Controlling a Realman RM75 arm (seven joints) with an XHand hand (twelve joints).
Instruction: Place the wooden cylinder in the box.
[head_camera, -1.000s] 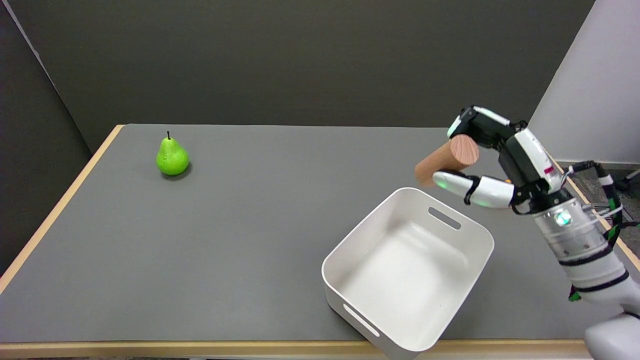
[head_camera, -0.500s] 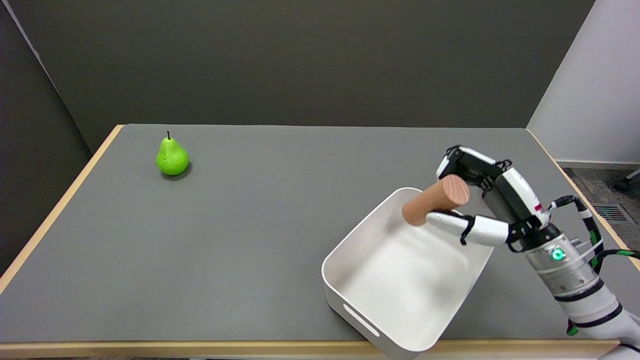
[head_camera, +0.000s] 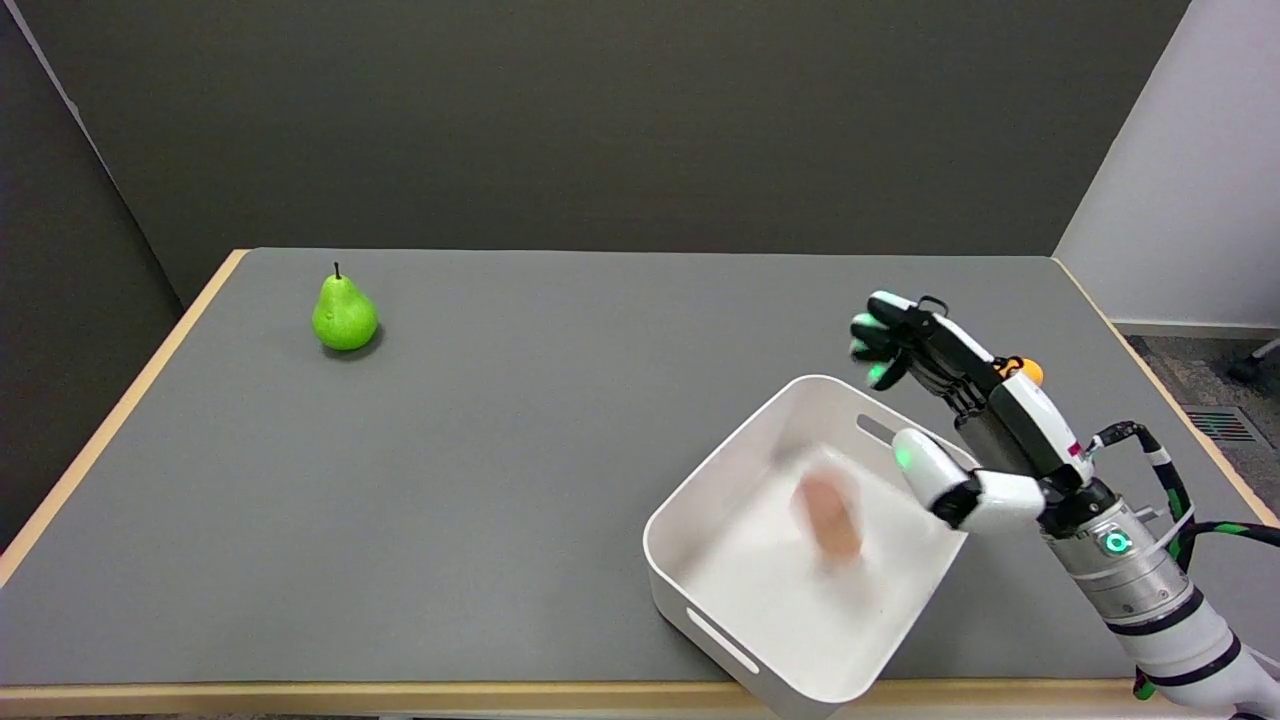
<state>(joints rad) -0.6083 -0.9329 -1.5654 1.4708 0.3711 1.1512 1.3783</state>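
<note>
My hand (head_camera: 960, 420) hangs spread and empty over the box (head_camera: 690, 510) at the tabletop's near right corner. The cylinder (head_camera: 828, 515) blurs inside it (mid-tumble, I judge); a hard bounce might carry it over the wall.

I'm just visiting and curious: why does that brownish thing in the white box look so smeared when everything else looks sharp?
Head view: the wooden cylinder is motion-blurred inside the white box; the open right hand above the box's far right side is fairly sharp, and the pear and table are crisp. Lighting is soft and even, without harsh glare.
</note>
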